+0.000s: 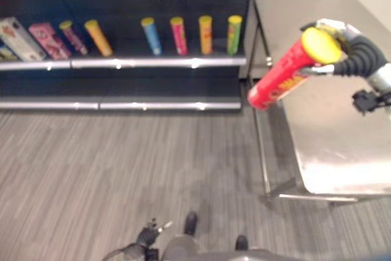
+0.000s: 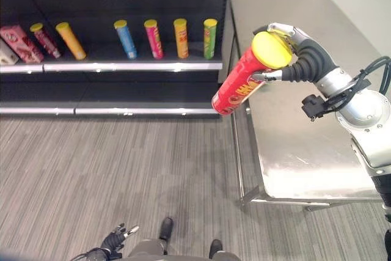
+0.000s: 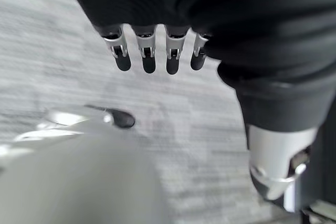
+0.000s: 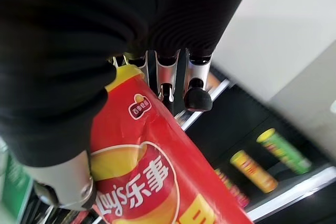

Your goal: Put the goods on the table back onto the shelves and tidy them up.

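1. The right hand (image 2: 302,53) is curled round the yellow-lidded end of a red tube (image 2: 244,84), held tilted in the air over the near-shelf edge of the steel surface (image 2: 293,145).
2. Beyond the tube's low end, blue, pink, orange and green tubes (image 2: 165,38) stand on the shelf (image 2: 122,65).
3. The left hand (image 3: 152,51) hangs above the floor, fingers relaxed and holding nothing.

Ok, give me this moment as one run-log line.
right hand: shut on red can, tilted, off table | left hand: open, low, idle | shelf: six cans, boxes
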Robot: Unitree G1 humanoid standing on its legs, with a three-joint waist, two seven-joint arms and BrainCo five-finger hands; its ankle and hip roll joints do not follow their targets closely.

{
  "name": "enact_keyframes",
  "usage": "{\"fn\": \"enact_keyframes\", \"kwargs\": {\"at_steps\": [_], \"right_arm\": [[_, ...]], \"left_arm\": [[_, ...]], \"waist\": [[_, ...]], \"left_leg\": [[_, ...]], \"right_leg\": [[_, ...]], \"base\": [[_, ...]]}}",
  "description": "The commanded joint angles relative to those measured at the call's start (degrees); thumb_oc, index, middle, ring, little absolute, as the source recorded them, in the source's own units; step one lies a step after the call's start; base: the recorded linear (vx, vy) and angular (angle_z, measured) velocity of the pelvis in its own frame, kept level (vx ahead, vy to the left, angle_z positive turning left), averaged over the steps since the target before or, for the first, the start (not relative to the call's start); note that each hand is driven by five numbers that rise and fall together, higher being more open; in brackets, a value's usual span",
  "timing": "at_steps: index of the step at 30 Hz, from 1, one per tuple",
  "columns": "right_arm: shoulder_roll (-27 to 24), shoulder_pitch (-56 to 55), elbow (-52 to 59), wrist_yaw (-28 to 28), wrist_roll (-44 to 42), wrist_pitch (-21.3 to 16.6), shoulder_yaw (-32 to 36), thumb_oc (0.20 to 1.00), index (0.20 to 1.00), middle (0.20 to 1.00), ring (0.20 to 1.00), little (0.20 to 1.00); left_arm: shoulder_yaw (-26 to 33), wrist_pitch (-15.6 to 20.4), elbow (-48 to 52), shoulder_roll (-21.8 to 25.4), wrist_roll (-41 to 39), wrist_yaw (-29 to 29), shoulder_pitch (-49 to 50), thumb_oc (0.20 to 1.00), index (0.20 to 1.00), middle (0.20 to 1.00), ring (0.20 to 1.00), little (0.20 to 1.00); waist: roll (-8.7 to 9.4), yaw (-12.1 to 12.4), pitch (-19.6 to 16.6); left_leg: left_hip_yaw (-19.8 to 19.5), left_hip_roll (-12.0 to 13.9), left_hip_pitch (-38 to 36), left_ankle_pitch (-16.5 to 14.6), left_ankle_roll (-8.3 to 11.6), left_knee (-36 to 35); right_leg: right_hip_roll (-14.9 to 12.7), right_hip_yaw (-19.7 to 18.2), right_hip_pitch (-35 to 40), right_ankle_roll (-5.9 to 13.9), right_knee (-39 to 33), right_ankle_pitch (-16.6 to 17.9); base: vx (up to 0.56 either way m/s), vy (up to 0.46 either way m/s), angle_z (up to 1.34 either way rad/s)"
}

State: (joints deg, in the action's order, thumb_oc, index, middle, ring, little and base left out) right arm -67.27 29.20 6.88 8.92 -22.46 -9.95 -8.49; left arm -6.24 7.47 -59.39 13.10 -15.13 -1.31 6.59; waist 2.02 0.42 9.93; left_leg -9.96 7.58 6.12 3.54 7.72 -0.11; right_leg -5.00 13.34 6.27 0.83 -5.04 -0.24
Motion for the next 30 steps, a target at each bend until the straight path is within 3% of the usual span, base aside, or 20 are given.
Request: {"fn": "enact_keyframes", "kwargs": {"at_steps": [1, 2, 4, 6, 8, 9, 10, 11, 12, 13, 15, 16, 17, 18, 19, 21, 24, 25, 30], "right_arm": [[-3.60, 5.94, 0.86, -2.26, 0.71, -4.15, -1.60, 0.200, 0.200, 0.200, 0.200, 0.200], [-3.61, 5.84, 0.89, -2.26, 0.72, -4.15, -1.53, 0.200, 0.200, 0.200, 0.200, 0.200], [-3.97, 3.53, 1.90, -2.57, 1.13, -3.88, 0.06, 0.200, 0.200, 0.200, 0.200, 0.200], [-2.85, 2.87, 2.75, -2.33, 1.23, -3.56, 0.19, 0.200, 0.200, 0.200, 0.200, 0.200], [-1.20, 1.10, 2.20, -2.34, 3.29, -3.14, 0.52, 0.200, 0.200, 0.200, 0.200, 0.200], [-1.17, 0.84, 2.30, -2.34, 3.32, -3.11, 0.77, 0.200, 0.200, 0.200, 0.200, 0.200], [0.53, -0.75, 2.29, -2.41, 5.54, -2.12, 0.46, 0.200, 0.200, 0.200, 0.200, 0.200], [2.00, 0.03, 1.99, -2.61, 6.05, -2.22, -1.11, 0.200, 0.200, 0.200, 0.200, 0.200], [2.05, 0.24, 1.89, -2.64, 6.07, -2.24, -1.31, 0.200, 0.200, 0.200, 0.200, 0.200], [3.37, 4.73, 0.73, -3.51, 7.37, -2.34, -4.92, 0.200, 0.200, 0.200, 0.200, 0.200], [3.00, 6.98, 0.11, -3.74, 6.69, -2.40, -6.72, 0.200, 0.200, 0.200, 0.200, 0.200], [2.06, 11.79, -1.30, -3.99, 5.71, -2.70, -9.70, 0.200, 0.200, 0.200, 0.200, 0.200], [2.08, 12.33, -1.53, -4.01, 5.67, -2.77, -10.21, 0.200, 0.200, 0.200, 0.200, 0.200], [1.66, 16.67, -2.32, -4.16, 5.26, -2.74, -13.69, 0.200, 0.200, 0.200, 0.200, 0.200], [1.40, 17.74, -3.36, -4.15, 4.53, -2.81, -14.88, 0.200, 0.200, 0.200, 0.200, 0.200], [0.60, 18.32, -4.29, -4.47, 4.37, -2.45, -15.30, 0.200, 0.200, 0.200, 0.200, 0.200], [0.22, 18.52, -5.02, -5.35, 5.56, -2.24, -15.00, 0.200, 0.200, 0.200, 0.200, 0.200], [0.25, 18.91, -5.18, -5.94, 6.42, -2.24, -14.98, 0.200, 0.200, 0.200, 0.200, 0.200], [1.34, 17.80, -6.14, -6.71, 7.71, -1.75, -13.94, 0.200, 0.200, 0.200, 0.200, 0.200]], "left_arm": [[-0.41, 1.95, 1.73, 3.42, -1.48, 0.59, -0.28, 1.000, 1.000, 1.000, 1.000, 1.000], [-0.44, 1.94, 1.75, 3.43, -1.47, 0.59, -0.25, 1.000, 1.000, 1.000, 1.000, 1.000], [-1.18, 2.10, 2.82, 4.72, -0.90, 0.39, -0.05, 1.000, 1.000, 1.000, 1.000, 1.000], [-1.66, 2.14, 3.86, 5.59, -0.21, -0.15, 0.44, 1.000, 1.000, 1.000, 1.000, 1.000], [-2.21, 1.89, 3.91, 5.68, 1.05, -0.37, -0.34, 1.000, 1.000, 1.000, 1.000, 1.000], [-2.27, 1.89, 3.90, 5.75, 1.05, -0.37, -0.35, 1.000, 1.000, 1.000, 1.000, 1.000], [-3.32, 1.74, 3.96, 6.60, 1.49, -0.74, -1.40, 1.000, 1.000, 1.000, 1.000, 1.000], [-3.86, 1.85, 4.30, 7.45, 1.74, -0.54, -2.08, 1.000, 1.000, 1.000, 1.000, 1.000], [-3.78, 1.85, 4.31, 7.44, 1.74, -0.54, -2.05, 1.000, 1.000, 1.000, 1.000, 1.000], [-3.38, 1.64, 5.16, 9.43, 2.06, -0.02, -3.45, 1.000, 1.000, 1.000, 1.000, 1.000], [-3.37, 1.39, 4.94, 9.73, 0.93, -0.24, -4.79, 1.000, 1.000, 1.000, 1.000, 1.000], [-3.49, 1.20, 4.42, 10.46, 1.05, -0.27, -5.66, 1.000, 1.000, 1.000, 1.000, 1.000], [-3.34, 1.21, 4.40, 10.35, 1.05, -0.27, -5.64, 1.000, 1.000, 1.000, 1.000, 1.000], [-3.46, 0.80, 3.59, 10.43, 1.03, -0.18, -6.03, 1.000, 1.000, 1.000, 1.000, 1.000], [-3.28, 0.56, 2.38, 10.10, 1.04, -0.34, -6.22, 1.000, 1.000, 1.000, 1.000, 1.000], [-3.42, 0.35, 1.31, 9.28, 0.85, -0.24, -6.66, 1.000, 1.000, 1.000, 1.000, 1.000], [-4.04, 0.44, 0.78, 8.30, 1.89, -0.23, -7.08, 1.000, 1.000, 1.000, 1.000, 1.000], [-4.21, 0.63, 0.64, 7.71, 2.40, 0.12, -7.12, 1.000, 1.000, 1.000, 1.000, 1.000], [-3.47, 0.34, 1.44, 7.13, 2.64, 0.67, -6.11, 1.000, 1.000, 1.000, 1.000, 1.000]], "waist": [[0.48, 0.70, -3.23], [0.48, 0.72, -3.29], [-0.22, 0.70, -4.03], [-0.50, 1.15, -4.67], [-0.54, 0.84, -5.55], [-0.35, 0.89, -5.55], [0.32, 0.45, -5.55], [0.66, 0.77, -5.41], [0.75, 0.82, -5.46], [0.62, 1.25, -5.31], [0.67, 1.02, -4.81], [1.48, 1.33, -4.30], [1.35, 1.11, -4.15], [2.31, 1.13, -3.24], [2.58, 0.89, -2.21], [2.99, 0.67, -1.12], [2.88, 0.57, 0.21], [2.92, 1.00, 0.41], [2.89, 0.93, -0.38]], "left_leg": [[2.52, 9.58, 0.38, 5.64, 2.20, -4.83], [2.51, 9.60, 0.41, 5.61, 2.22, -4.83], [0.83, 11.27, 2.04, 7.60, 3.91, -4.74], [-1.19, 11.11, 1.64, 5.64, 4.25, -3.12], [0.02, 9.27, 1.94, 1.34, 4.33, 0.02], [0.04, 9.05, 2.06, 1.14, 4.26, 0.33], [1.41, 5.68, 1.91, -1.65, 3.51, 0.54], [2.44, 4.34, 1.52, -2.09, 2.69, 0.17], [2.62, 4.25, 1.53, -2.10, 2.64, 0.17], [4.75, 2.41, 1.74, -2.04, 0.65, -1.32], [5.69, 0.94, 0.92, -1.37, -0.31, -3.42], [7.23, -0.91, 0.30, -1.43, -1.11, -4.81], [7.14, -0.86, 0.16, -1.55, -1.07, -4.76], [7.50, -2.90, -0.47, -1.80, -2.34, -4.89], [6.82, -4.42, -1.38, -2.22, -2.74, -4.89], [5.39, -6.73, -1.86, -2.43, -3.06, -4.40], [3.73, -8.06, -2.87, -2.84, -3.15, -3.83], [3.13, -9.01, -2.94, -3.34, -3.44, -3.09], [3.00, -9.26, -3.10, -5.11, -3.66, -1.45]], "right_leg": [[-4.35, -11.95, -2.80, 7.87, 5.72, -7.50], [-4.34, -11.94, -2.84, 7.86, 5.76, -7.55], [-7.46, -13.00, -0.98, 9.21, 5.28, -7.87], [-10.03, -14.26, 0.67, 10.14, 4.05, -6.87], [-14.32, -13.81, 1.65, 11.66, 2.70, -2.53], [-14.53, -13.76, 1.79, 11.74, 2.46, -2.41], [-18.88, -15.35, -0.86, 12.13, 3.73, 8.17], [-20.01, -15.47, -2.50, 11.44, 3.92, 12.18], [-20.12, -15.63, -2.60, 11.49, 3.81, 12.29], [-19.03, -14.20, -5.40, 10.38, 4.55, 12.84], [-14.03, -15.10, -6.52, 9.37, 6.17, 8.09], [-7.78, -12.71, -7.30, 8.84, 5.21, 2.19], [-7.73, -12.61, -7.13, 8.80, 5.35, 2.00], [-2.41, -12.56, -9.28, 7.81, 4.74, -0.20], [0.81, -14.97, -10.76, 7.41, 4.94, -0.80], [3.91, -17.66, -11.96, 6.90, 4.72, -0.44], [5.27, -18.64, -12.00, 6.25, 5.54, -0.36], [4.43, -16.67, -10.56, 5.59, 4.88, -0.20], [3.79, -15.53, -8.24, 5.43, 1.57, 0.09]], "base": [[0.05, 0.375, 0.26], [0.16, 0.433, 0.21], [0.25, 0.560, 0.15], [0.24, 0.545, 0.09], [0.17, 0.495, 0.12], [0.09, 0.638, 0.57], [0.04, 0.624, 0.72], [0.03, 0.623, 0.56], [-0.05, 0.515, 0.16], [-0.04, 0.487, -0.04], [0.02, 0.581, 0.01], [0.05, 0.375, 0.13], [0.06, 0.386, 0.00], [0.09, 0.228, -0.02], [0.12, 0.291, -0.13], [0.14, 0.193, 0.38], [0.10, 0.058, 0.59], [0.06, -0.009, 0.56], [0.08, -0.061, 0.36]]}}
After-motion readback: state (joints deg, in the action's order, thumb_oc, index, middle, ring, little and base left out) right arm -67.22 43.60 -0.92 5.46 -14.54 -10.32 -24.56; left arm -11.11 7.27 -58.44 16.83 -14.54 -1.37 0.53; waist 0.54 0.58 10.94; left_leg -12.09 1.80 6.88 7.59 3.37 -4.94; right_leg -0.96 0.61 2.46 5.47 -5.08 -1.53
